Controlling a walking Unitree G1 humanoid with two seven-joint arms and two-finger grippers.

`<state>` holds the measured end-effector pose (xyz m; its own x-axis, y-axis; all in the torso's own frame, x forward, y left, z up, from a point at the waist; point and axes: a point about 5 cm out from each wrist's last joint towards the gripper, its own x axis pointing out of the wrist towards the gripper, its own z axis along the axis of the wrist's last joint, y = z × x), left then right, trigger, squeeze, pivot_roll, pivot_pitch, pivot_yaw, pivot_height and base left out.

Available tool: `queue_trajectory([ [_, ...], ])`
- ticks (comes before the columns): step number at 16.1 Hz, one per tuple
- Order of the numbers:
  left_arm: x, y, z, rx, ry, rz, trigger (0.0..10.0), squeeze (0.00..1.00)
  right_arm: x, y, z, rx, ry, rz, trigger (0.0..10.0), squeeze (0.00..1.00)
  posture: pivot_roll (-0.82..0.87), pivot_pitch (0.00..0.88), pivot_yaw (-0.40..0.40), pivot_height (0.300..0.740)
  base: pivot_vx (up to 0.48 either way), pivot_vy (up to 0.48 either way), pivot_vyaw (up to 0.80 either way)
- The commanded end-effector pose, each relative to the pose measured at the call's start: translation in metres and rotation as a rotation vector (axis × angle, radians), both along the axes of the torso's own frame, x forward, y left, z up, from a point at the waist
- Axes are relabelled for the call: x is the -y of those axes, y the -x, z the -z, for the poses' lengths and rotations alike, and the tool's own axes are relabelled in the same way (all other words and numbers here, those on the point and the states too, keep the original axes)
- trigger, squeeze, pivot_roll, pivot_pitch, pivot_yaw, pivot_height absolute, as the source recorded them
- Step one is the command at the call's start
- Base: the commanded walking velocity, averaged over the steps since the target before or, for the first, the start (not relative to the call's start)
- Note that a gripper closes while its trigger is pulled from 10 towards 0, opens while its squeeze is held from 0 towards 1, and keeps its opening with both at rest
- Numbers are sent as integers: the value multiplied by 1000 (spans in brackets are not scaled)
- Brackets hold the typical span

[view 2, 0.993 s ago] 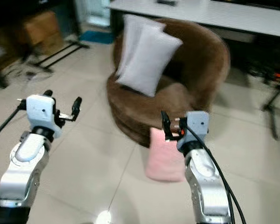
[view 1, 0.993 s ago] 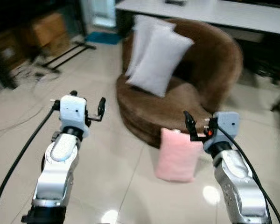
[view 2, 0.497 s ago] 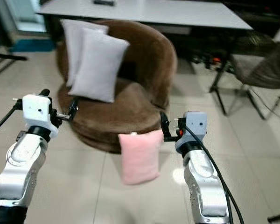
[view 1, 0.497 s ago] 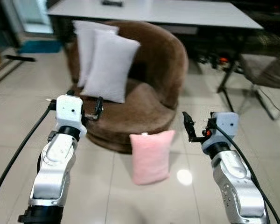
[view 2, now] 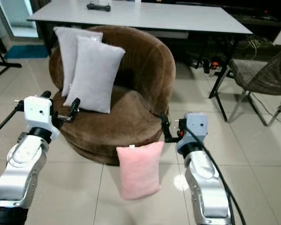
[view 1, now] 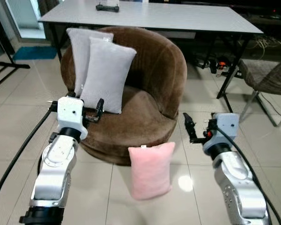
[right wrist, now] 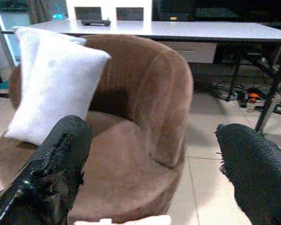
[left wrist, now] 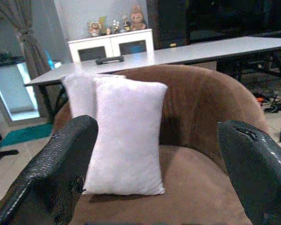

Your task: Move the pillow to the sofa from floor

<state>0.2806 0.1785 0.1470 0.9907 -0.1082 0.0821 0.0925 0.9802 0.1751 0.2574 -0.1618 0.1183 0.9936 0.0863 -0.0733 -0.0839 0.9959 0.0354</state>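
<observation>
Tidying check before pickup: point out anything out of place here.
The pink pillow stands on the tiled floor, leaning against the front of the brown round sofa, while two grey pillows sit properly on the seat. Nothing else looks odd.

Pillow [view 1: 151,170] on floor [view 1: 107,197], propped against sofa [view 1: 150,108] front. Two cushions [view 1: 105,75] on sofa seat. Desk [view 1: 154,16] behind sofa; chair [view 1: 267,77] right.

Camera swung round & stopped blurring: sofa [view 1: 131,108] now dead ahead, not off to the right. Pink pillow [view 1: 151,169] sits centred betw. both arms; chair [view 1: 267,79] came into view.
</observation>
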Motion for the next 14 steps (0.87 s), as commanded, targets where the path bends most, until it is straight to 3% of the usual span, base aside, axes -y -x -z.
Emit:
queue_trajectory([
  [1,7,-1,-3,8,1,26,10000,1000,6,0,-2,8,10,20,10000,1000,31,0,-7,740,364,0,0],
  [14,4,3,-1,9,9,5,10000,973,-3,-5,-1,8,30,-39,10000,1000,47,0,-30,740,335,0,0],
])
